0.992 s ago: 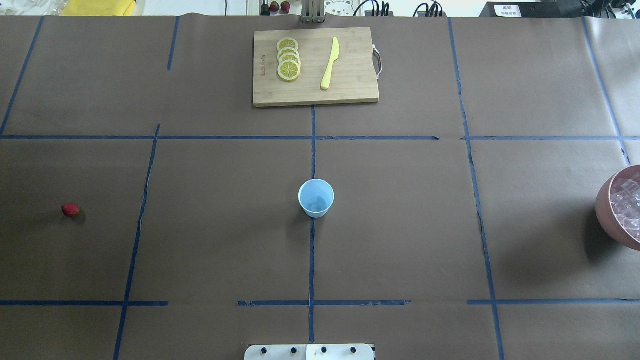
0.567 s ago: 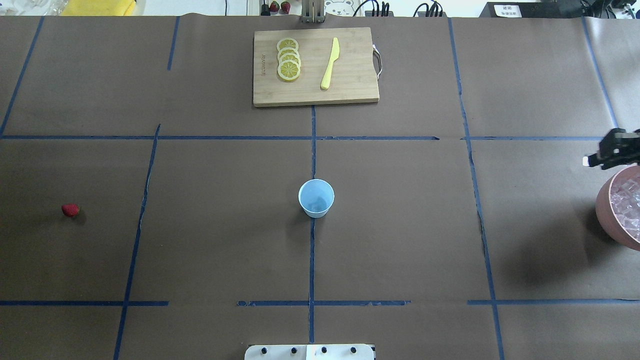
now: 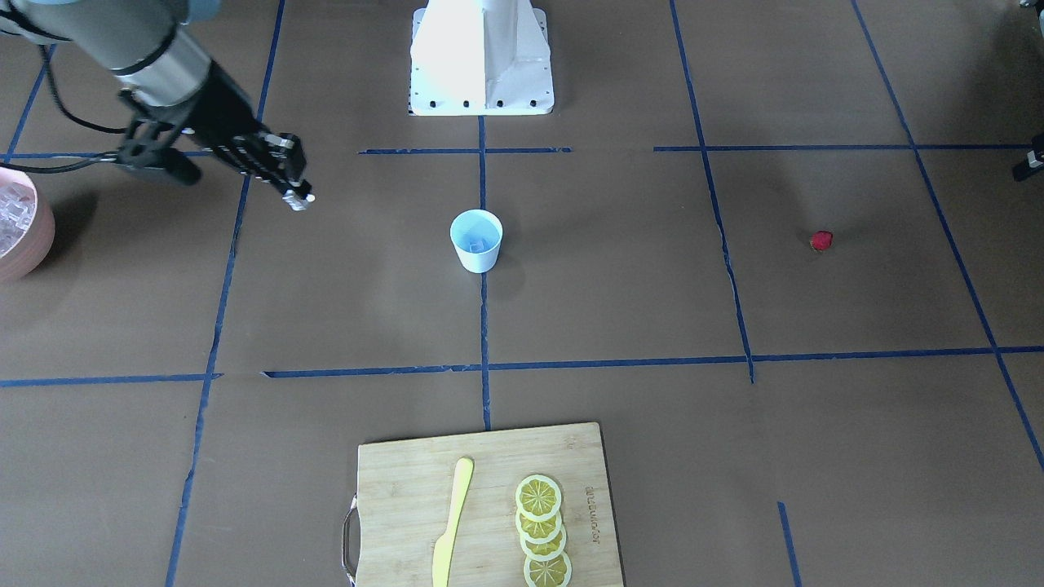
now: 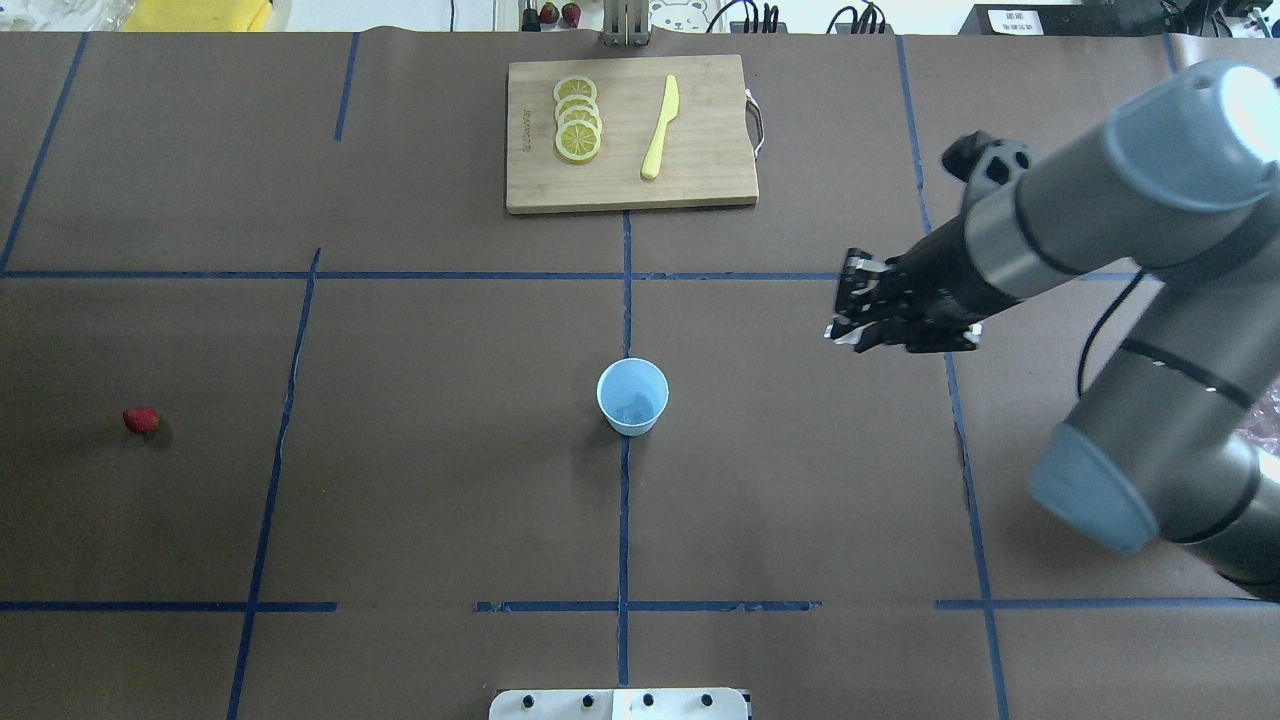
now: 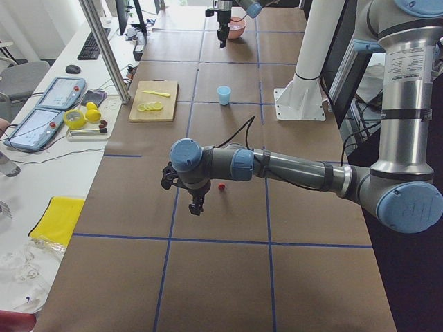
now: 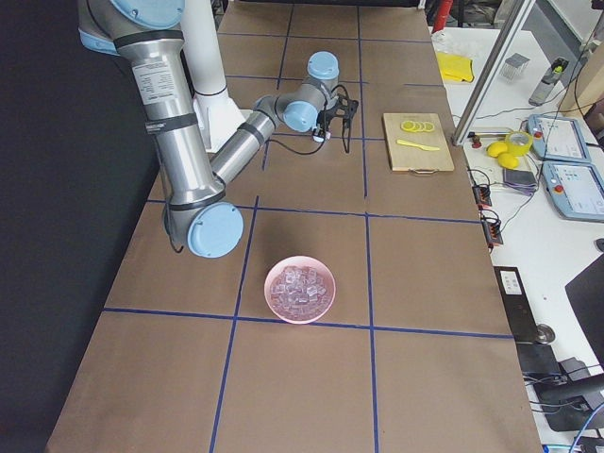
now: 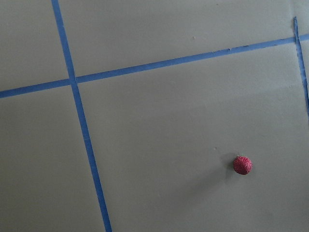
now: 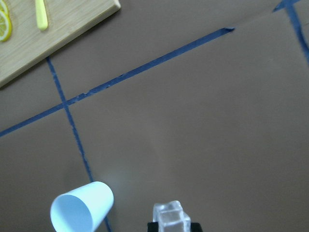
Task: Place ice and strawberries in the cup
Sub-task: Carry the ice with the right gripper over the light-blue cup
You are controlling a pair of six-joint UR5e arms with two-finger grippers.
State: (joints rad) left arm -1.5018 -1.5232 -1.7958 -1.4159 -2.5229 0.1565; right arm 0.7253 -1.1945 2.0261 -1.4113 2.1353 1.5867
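In right pincer [image 4: 847, 300], ice cube [image 8: 170, 217]; cup [image 4: 632, 396] well apart

A small pale blue tapered plastic cup [image 4: 632, 397] stands upright, mouth open, on a blue tape line [image 4: 624, 510] near the middle of the brown-covered table [image 4: 450, 480]. A tiny red strawberry [image 4: 140, 420] lies alone far toward the robot's left, well apart from the cup. Clear, whitish ice cubes [image 6: 300, 288] fill a pink round bowl [image 6: 267, 291] at the far right. One more clear ice cube [image 8: 169, 215] sits pinched in the right gripper [image 3: 295, 196], above the table and off to the cup's side.
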